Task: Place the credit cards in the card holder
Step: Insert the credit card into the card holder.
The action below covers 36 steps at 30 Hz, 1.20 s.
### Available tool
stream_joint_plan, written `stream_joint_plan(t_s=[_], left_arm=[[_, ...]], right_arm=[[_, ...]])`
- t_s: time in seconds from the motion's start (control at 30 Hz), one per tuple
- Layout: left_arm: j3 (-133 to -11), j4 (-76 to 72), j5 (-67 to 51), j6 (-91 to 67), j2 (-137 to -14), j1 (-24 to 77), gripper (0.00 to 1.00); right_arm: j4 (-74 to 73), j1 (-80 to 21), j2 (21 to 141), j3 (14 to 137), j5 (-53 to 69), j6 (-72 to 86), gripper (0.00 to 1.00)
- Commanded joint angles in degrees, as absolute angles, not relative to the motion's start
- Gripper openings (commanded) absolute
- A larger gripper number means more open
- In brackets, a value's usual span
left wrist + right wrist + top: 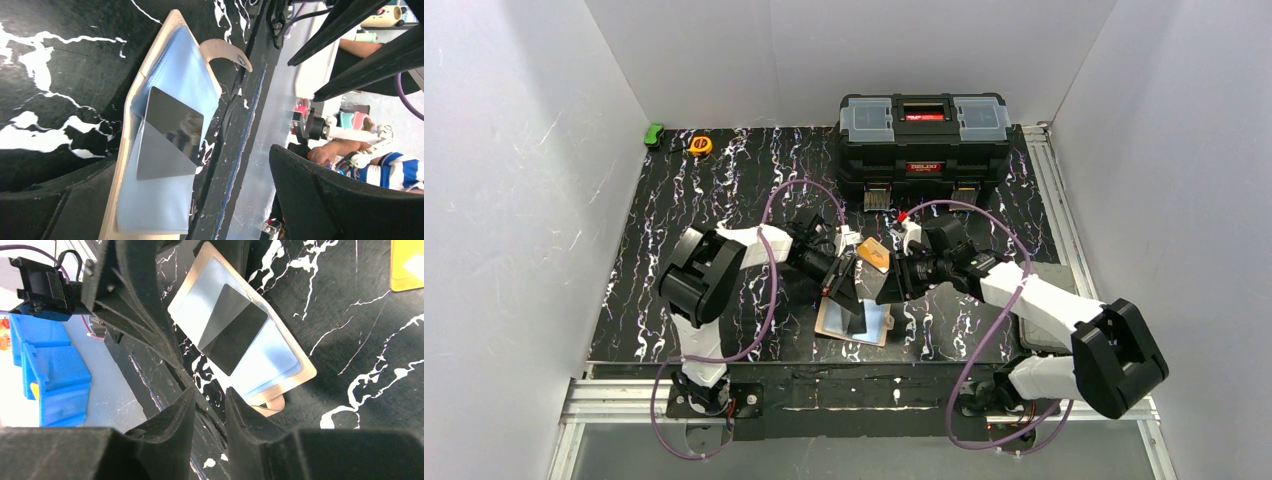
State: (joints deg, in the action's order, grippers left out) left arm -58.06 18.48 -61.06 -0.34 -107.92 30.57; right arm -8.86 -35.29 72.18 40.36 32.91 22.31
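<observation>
**Hovering over the open card holder, one card on its lining**

Spread wide and holding nothing, the left gripper [844, 296] hangs just over the left end of the card holder [854, 322]. In its own wrist view one finger fills the lower left corner and the other fills the lower right, both cut off by the frame. The right gripper [210, 394] has its fingers drawn near each other, with a narrow gap between the tips and nothing in it. They rise from the bottom of the right wrist view, just off the holder's lower edge.

The card holder lies opened flat, pale blue side up, below centre in the top view. Its long axis runs roughly left to right, dipping a little toward the right. Its snap tab [226, 50] curls out from the cream rim.

The black card [172, 125] rests on the blue lining. Its long axis is close to upright in the left wrist frame, leaning the same way as the holder's rim. Part of it shows glossy black and the rest a flat grey. Whether that grey part sits under a clear pocket or only catches glare cannot be told.

The orange card [874, 254] lies on the table [724, 200] just above the holder in the top view, between the two arms and apart from the holder. Only its corner shows at the upper right of the right wrist view. A black toolbox [924, 140] stands at top centre.
</observation>
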Motion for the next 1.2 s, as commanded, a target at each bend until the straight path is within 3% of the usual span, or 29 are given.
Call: stream_joint_plan(t_s=[0.0,0.37,0.57,0.87,1.17], left_arm=[[-57.49,18.67,-52.42,2.28,-106.37,29.68,0.98],[-60.00,29.08,-38.85,12.08,-94.18,27.70,0.98],[-59.08,34.89,-37.93,31.26,-85.14,27.33,0.98],[-43.80,26.95,-34.73,61.17,-75.98,30.00,0.98],[-40.78,21.11,-33.31,66.29,-79.58,33.13,0.87]], right_arm=[[-7.42,-36.48,74.64,42.10,35.33,21.92,0.33],[-11.80,-43.34,82.57,47.01,31.42,20.23,0.26],[-14.25,-43.76,83.60,48.12,28.45,20.52,0.15],[-15.49,-45.04,87.28,49.34,27.03,20.87,0.02],[-16.00,-45.88,89.67,48.63,25.90,20.54,0.01]])
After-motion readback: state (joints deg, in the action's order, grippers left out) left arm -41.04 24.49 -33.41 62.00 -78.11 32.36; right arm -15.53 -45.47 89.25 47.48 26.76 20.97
